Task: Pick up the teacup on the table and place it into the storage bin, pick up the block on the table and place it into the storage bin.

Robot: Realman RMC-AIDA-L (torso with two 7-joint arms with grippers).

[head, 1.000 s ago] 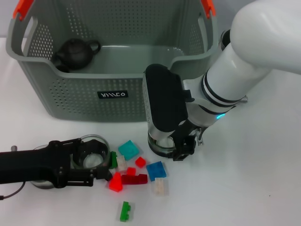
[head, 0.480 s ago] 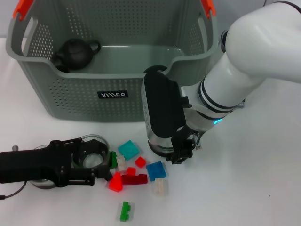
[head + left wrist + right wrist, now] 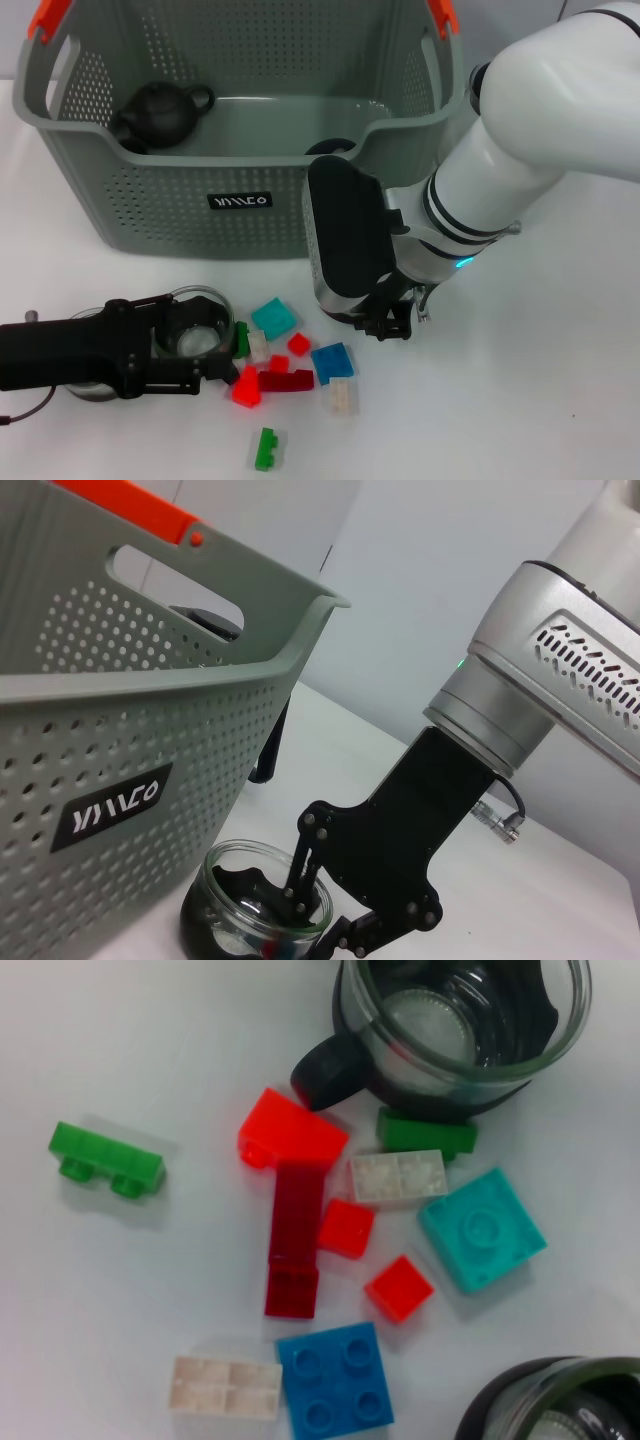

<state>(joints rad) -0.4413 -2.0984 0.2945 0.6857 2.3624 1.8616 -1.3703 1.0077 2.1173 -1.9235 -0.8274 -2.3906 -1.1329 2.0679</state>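
Plain white table [image 3: 560, 400], pale wall [image 3: 440, 560]

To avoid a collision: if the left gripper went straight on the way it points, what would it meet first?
The right gripper and the glass teacup at its fingers; the nearer teacup lies below the left gripper. The right gripper holds a second teacup by the storage bin.

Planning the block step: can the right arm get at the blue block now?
Probably not yet. The right gripper is shut on a glass teacup, so it has no free grip. The blue block itself lies uncovered just beside it.
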